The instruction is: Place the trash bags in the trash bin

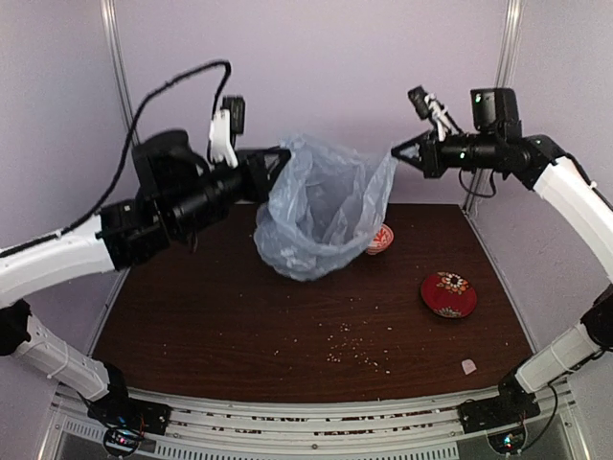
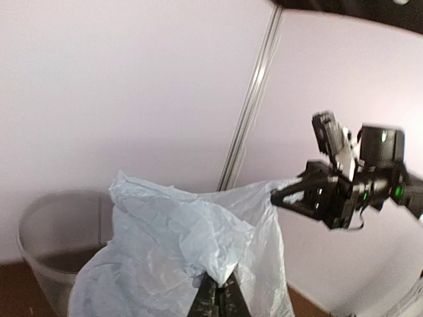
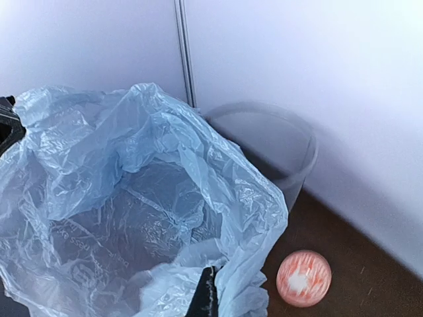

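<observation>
The trash bag [image 1: 326, 206], thin pale blue wrinkly plastic, hangs stretched open above the back of the table between both grippers. My left gripper [image 1: 285, 153] is shut on the bag's left rim; in the left wrist view its closed fingers [image 2: 218, 287] pinch a fold of the bag [image 2: 178, 251]. My right gripper [image 1: 395, 151] is shut on the right rim, pinching plastic [image 3: 210, 274]; the bag's mouth [image 3: 132, 218] gapes open. The grey trash bin [image 3: 277, 145] stands against the back wall behind the bag [image 2: 53, 231]. From above the bag hides it.
A small red-patterned bowl [image 1: 380, 239] sits on the table beside the bag's lower right [image 3: 303, 278]. A flat red dish [image 1: 449, 293] lies to the right. Crumbs are scattered over the front of the brown table [image 1: 192, 326], and a small pale scrap [image 1: 468, 365] lies near its right corner.
</observation>
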You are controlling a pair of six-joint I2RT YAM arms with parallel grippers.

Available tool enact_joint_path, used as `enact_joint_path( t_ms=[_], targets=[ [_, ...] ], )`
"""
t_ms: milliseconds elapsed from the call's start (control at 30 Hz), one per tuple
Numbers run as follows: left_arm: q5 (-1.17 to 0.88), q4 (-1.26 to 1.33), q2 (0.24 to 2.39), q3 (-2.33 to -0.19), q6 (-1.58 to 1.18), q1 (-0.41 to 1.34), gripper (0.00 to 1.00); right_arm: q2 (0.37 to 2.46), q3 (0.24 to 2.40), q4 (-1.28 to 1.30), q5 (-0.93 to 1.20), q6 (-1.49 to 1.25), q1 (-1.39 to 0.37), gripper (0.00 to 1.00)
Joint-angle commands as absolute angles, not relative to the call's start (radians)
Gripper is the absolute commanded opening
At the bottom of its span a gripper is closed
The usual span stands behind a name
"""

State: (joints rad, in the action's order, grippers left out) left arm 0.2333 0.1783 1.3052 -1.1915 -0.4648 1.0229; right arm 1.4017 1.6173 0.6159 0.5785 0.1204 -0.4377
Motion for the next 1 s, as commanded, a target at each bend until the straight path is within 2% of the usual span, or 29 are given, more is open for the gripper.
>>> enact_joint_path(
  t_ms=[0,100,167,233,333,400,467,567,767,900,967],
  targets=[
    [0.300,-0.080,1.375,-1.724,-0.101,1.109,0.00,1.315,1.956,0.376,0.697,0.031,-0.434,0.00],
    [0.434,-0.068,1.402,-1.923,0.210,1.363,0.00,1.310,2.146,0.434,0.903,0.052,-0.434,0.00],
    [0.490,-0.050,1.395,-1.881,0.324,1.506,0.00,1.277,2.096,0.491,0.986,0.112,-0.434,0.00],
    [0.576,-0.042,1.368,-1.679,0.307,1.532,0.00,1.224,1.897,0.570,0.958,0.231,-0.441,0.00],
    [0.753,0.020,1.349,-1.164,0.155,1.511,0.00,1.113,1.422,0.637,0.818,0.407,-0.446,0.00],
    [0.640,-0.036,1.369,-0.948,-0.112,1.514,0.00,1.043,1.145,0.681,0.780,0.492,-0.449,0.00],
    [0.541,-0.008,1.363,-0.824,-0.292,1.534,0.00,0.982,0.973,0.737,0.806,0.556,-0.455,0.00],
    [0.538,0.001,1.314,-0.808,-0.365,1.575,0.00,0.919,0.929,0.808,0.860,0.590,-0.457,0.00],
    [0.606,-0.029,1.212,-0.900,-0.261,1.568,0.00,0.893,0.985,0.881,0.917,0.603,-0.457,0.00],
    [0.619,-0.081,1.191,-0.978,-0.263,1.497,0.00,0.919,1.029,0.824,0.950,0.530,-0.456,0.00],
    [0.592,-0.148,1.197,-1.065,-0.298,1.404,0.00,0.950,1.105,0.711,0.908,0.395,-0.457,0.00]
  ],
)
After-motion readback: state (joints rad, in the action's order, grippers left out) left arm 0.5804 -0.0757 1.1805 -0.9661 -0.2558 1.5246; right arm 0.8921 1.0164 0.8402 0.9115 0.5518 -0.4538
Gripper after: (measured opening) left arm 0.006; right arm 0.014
